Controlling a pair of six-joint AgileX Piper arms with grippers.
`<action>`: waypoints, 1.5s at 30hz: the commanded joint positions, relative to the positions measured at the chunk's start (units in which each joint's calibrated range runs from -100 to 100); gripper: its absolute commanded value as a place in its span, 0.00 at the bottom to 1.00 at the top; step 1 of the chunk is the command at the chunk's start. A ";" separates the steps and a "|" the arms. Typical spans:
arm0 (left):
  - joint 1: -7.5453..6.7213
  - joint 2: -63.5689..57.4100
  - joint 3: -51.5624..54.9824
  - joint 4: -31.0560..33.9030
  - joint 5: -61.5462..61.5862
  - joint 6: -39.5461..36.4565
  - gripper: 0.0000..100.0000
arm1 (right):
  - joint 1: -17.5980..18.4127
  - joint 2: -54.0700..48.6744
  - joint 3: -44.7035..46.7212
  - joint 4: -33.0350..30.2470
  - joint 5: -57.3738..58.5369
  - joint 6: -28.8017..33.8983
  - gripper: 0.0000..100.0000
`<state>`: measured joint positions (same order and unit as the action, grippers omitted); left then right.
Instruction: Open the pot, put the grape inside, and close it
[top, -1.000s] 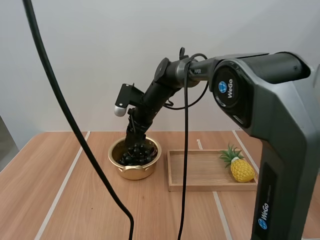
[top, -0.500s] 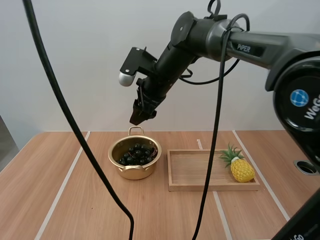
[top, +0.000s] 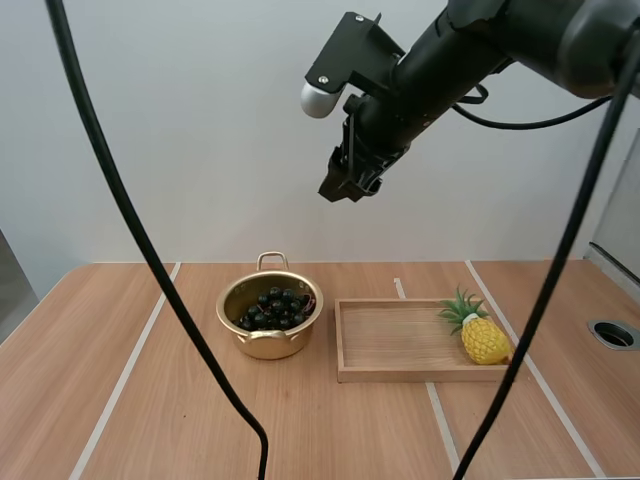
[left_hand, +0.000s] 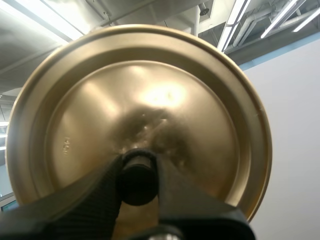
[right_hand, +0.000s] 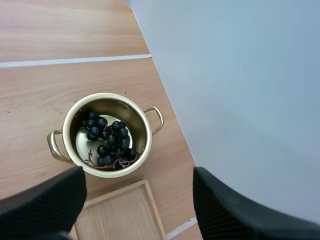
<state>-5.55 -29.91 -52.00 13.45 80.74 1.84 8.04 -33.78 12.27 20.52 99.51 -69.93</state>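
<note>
The gold pot (top: 268, 318) stands uncovered on the table, left of the wooden tray, with the dark bunch of grapes (top: 272, 306) lying inside it. My right gripper (top: 345, 186) hangs high above the table, up and to the right of the pot. From the right wrist view its fingers (right_hand: 47, 197) stand wide apart and hold nothing, with the pot (right_hand: 70, 129) and grapes (right_hand: 108, 139) far below. My left gripper (left_hand: 137, 176) is shut on the black knob (left_hand: 137, 179) of the gold lid (left_hand: 150, 100), held up in the air.
A wooden tray (top: 400, 372) lies right of the pot, with a toy pineapple (top: 482, 337) at its right end. One corner of the tray (right_hand: 120, 212) lies beside the pot in the right wrist view. Bare wood table surrounds them.
My right gripper has risen out of the pot, moving up and to the right, and the grapes stay in the pot.
</note>
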 joint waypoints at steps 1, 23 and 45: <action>-0.15 -0.05 -0.33 0.51 -2.01 -0.22 0.00 | -0.23 -5.44 4.25 -2.47 0.49 0.43 1.00; -0.15 -0.05 -0.33 0.51 -2.01 -0.22 0.00 | -0.23 -38.59 33.95 -6.81 0.49 5.74 1.00; -0.15 0.06 -0.33 0.51 6.38 -0.22 0.00 | -0.23 -55.78 38.47 -9.31 0.49 30.86 0.00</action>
<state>-5.55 -29.91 -52.00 13.45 83.76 1.84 8.04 -88.54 50.54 11.60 100.00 -39.75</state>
